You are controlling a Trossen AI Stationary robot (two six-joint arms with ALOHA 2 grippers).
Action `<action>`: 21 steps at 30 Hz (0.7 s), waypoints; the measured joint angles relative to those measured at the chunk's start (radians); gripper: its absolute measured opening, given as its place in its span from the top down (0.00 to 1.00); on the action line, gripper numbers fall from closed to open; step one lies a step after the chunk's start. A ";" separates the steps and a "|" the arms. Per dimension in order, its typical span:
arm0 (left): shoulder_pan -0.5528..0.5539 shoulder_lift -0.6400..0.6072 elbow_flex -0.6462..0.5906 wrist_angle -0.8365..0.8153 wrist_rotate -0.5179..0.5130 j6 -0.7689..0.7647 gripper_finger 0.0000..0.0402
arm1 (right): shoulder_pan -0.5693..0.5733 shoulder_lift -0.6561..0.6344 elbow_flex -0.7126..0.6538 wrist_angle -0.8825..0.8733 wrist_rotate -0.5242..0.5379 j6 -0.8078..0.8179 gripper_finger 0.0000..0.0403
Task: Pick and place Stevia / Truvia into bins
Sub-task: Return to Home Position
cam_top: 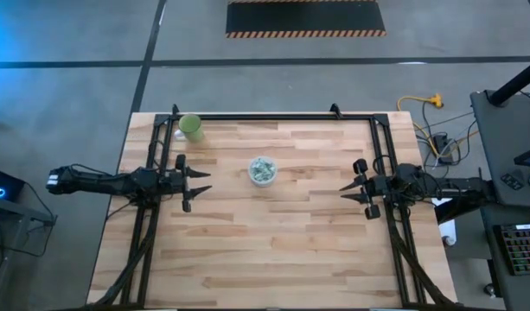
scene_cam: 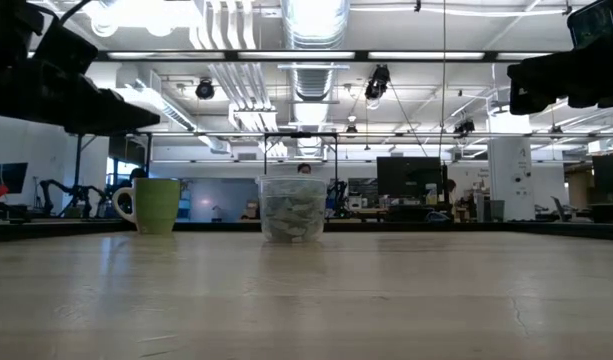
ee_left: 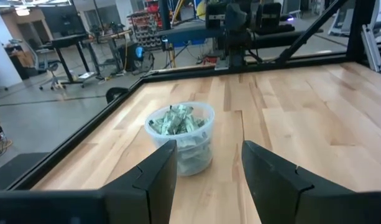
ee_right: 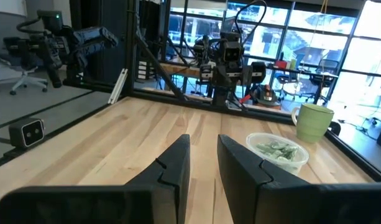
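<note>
Packets (ee_left: 176, 120) of pale green and white lie heaped inside the clear cup (cam_top: 263, 170), crumpled every which way, so they share no long axis you could line up on. Every packet you can see is in that cup. Your left gripper (cam_top: 206, 181) hangs to one side of the cup and points straight at it, fingers partly open with nothing between them. Your right gripper (cam_top: 344, 190) faces the cup from the opposite side, a little farther off, its fingers parted by a narrower gap and likewise empty. By the look of it the sorting is finished and you need only park the arms, which calls for no approach to the cup. A light-green mug (cam_top: 191, 127) stands beyond the cup on the left arm's side, apart from it. No brand or writing on packets, cup or mug can be read.
</note>
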 joint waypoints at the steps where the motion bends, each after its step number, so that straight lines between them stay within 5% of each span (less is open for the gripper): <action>1: 0.000 0.004 0.000 0.000 0.000 0.000 0.59 | 0.000 0.000 0.000 0.000 0.000 0.000 0.82; 21: 0.000 0.068 0.000 0.001 0.001 0.000 0.59 | 0.000 0.000 0.000 0.000 0.000 0.000 0.82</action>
